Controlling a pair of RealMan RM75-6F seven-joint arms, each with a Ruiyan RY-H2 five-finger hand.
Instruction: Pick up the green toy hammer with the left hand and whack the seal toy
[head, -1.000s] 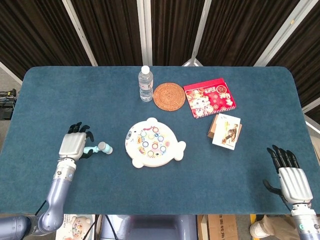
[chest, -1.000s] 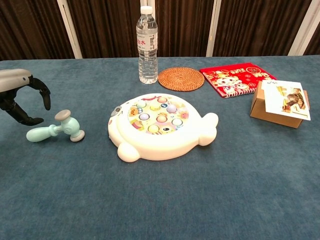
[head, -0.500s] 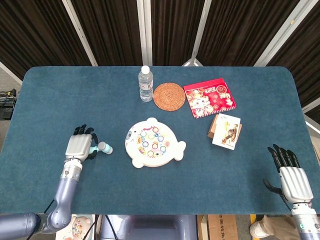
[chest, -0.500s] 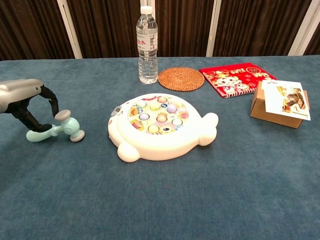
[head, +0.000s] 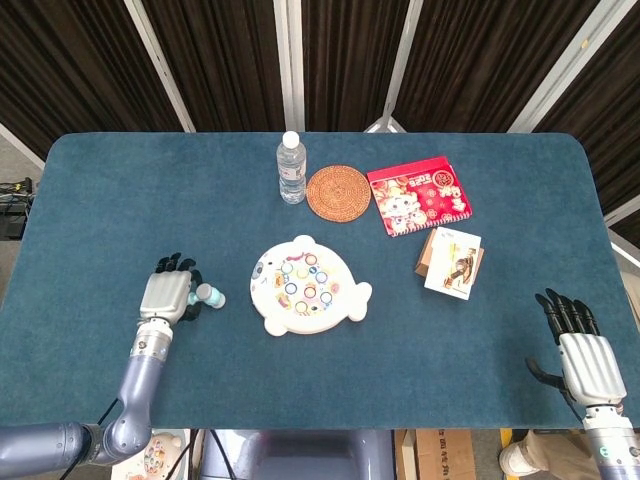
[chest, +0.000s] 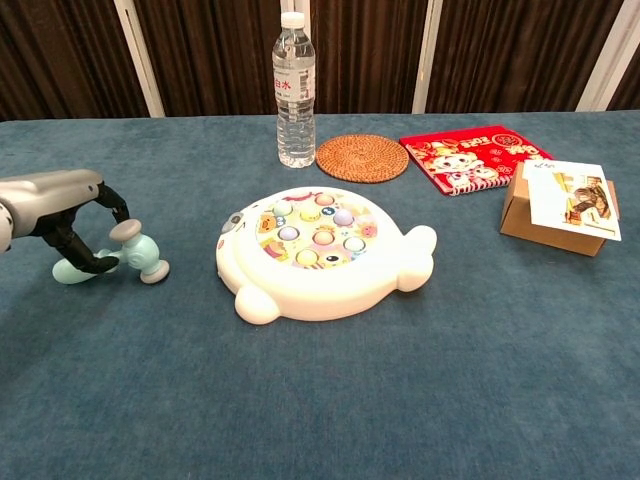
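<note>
Head view: the green toy hammer (head: 206, 295) lies flat on the blue table (head: 100, 200) at roughly 9 o'clock from the seal toy (head: 308, 287), near it but apart, its head toward the seal and its handle hidden beneath the left hand (head: 168, 296); the left hand sits palm-down directly over the handle, fingers pointing to 12 o'clock; whether they have closed round the handle cannot be told from above; the right hand (head: 583, 358) lies at about 4 o'clock from the seal, well apart from everything, fingers spread and holding nothing. Chest view: the hammer (chest: 130, 255) rests on the cloth with its two-faced head nearest the seal toy (chest: 322, 252) and its pale handle running toward 9 o'clock; the left hand (chest: 62, 205) arches over that handle with dark fingers (chest: 82, 252) curled down on either side and a fingertip at or against the handle, the grasp narrow but not evidently tight, and the hammer not lifted; the right hand does not appear here. Judgement: the hammer looks like light, rigid, smooth plastic, head-heavy; it may roll or slip, so a full wrap at mid-handle is advisable.
</note>
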